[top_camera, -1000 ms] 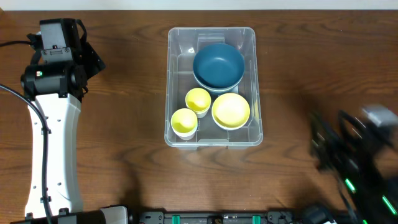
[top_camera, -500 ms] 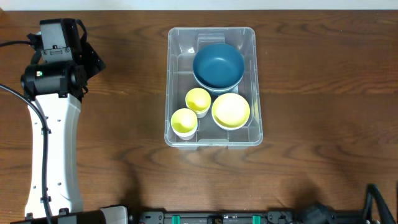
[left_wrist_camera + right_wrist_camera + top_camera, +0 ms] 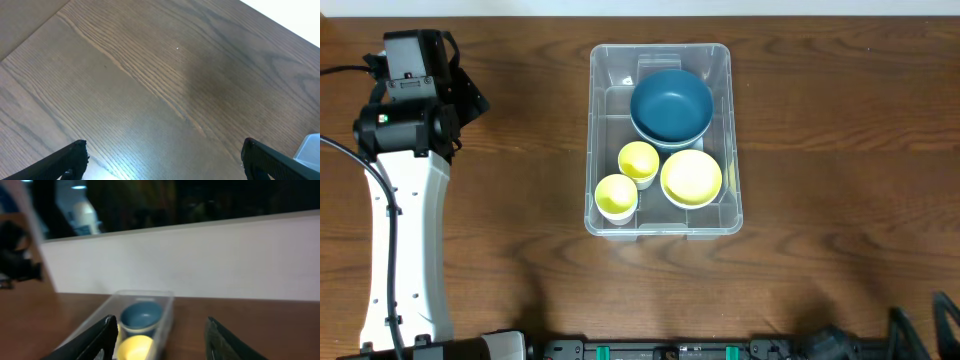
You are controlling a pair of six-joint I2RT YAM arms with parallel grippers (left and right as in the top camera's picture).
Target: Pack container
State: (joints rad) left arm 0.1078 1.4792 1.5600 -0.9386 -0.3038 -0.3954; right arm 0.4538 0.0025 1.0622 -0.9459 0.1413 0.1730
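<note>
The clear plastic container (image 3: 663, 215) stands at the table's middle. Inside it are a blue bowl (image 3: 671, 105), a smaller yellow bowl (image 3: 691, 177) and two small yellow cups (image 3: 638, 160) (image 3: 616, 196). The left arm (image 3: 408, 110) is at the far left; its gripper (image 3: 162, 162) is open and empty over bare wood, with a corner of the container (image 3: 309, 149) at the right edge of its view. The right gripper (image 3: 162, 340) is open and empty, raised and far from the container (image 3: 165, 311), seeing the blue bowl (image 3: 141, 315) and the yellow bowl (image 3: 134, 346). Only a sliver of the right arm (image 3: 938, 330) shows overhead.
Brown wooden table (image 3: 820, 150) all round the container. A white wall (image 3: 200, 260) runs behind the table's far edge in the right wrist view.
The right arm has drawn back from the table's right side toward the bottom right corner and nearly out of the overhead view. The left arm and the container's contents have not moved.
</note>
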